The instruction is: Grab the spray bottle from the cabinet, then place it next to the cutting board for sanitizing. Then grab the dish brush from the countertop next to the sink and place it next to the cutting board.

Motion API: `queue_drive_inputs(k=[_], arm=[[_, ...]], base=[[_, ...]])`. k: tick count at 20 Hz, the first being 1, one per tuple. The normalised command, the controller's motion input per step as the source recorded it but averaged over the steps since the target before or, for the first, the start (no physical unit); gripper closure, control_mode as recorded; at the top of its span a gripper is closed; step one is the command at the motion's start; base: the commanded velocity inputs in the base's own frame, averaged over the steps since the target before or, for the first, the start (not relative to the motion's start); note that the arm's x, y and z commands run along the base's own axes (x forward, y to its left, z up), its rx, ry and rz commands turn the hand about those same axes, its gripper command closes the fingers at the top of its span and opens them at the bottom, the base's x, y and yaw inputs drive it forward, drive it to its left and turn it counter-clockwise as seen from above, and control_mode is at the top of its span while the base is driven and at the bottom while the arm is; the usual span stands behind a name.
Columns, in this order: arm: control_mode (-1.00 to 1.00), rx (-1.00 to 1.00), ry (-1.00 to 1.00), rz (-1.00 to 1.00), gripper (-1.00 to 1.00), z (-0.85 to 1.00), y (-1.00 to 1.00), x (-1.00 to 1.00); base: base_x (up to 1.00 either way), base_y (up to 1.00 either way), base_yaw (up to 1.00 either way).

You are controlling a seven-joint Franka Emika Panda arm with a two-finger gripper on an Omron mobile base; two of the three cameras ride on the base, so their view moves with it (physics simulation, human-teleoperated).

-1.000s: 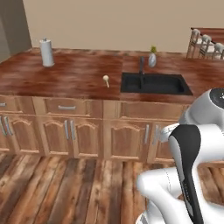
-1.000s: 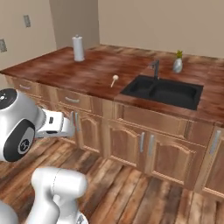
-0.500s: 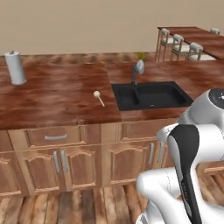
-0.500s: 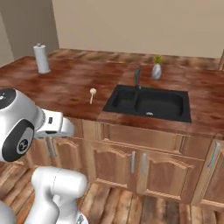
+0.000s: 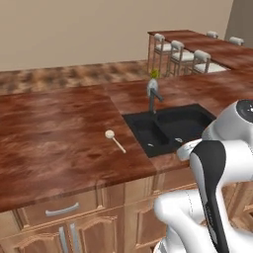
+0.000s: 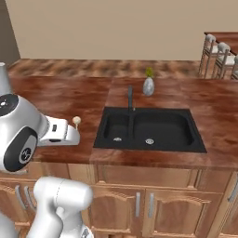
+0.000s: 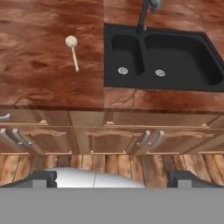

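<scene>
Hand view is showing the pincer (image 7: 112,180) with its two dark tips standing wide apart at the bottom edge, gripping nothing, both partly cut off. Well ahead of it and to the left, the brush (image 7: 72,51) is lying on the counter (image 7: 39,83), just beside the sink (image 7: 162,59). The faucet (image 7: 146,11) is getting clipped by the top edge.
</scene>
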Motion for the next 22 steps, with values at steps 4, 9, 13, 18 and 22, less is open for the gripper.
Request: queue_drive_inputs(k=[4,9,13,18,22], arm=[[1.00,0.00,0.00,0.00,-1.00,0.00,0.00,0.00],[-1.00,-0.01,0.00,0.00,-1.00,-0.06,0.08,0.32],[-1.00,0.00,0.03,0.05,-1.00,-0.11,-0.03,0.97],[-1.00,0.00,0.05,0.11,-1.00,-0.11,-0.15,0.82],[-1.00,0.00,0.11,0.01,-1.00,-0.34,0.29,0.44]], base=[[0.23,0.77,-0.14],[0.33,0.20,0.00],[0.00,0.00,0.00],[0.00,0.00,0.00],[0.00,0.00,0.00]])
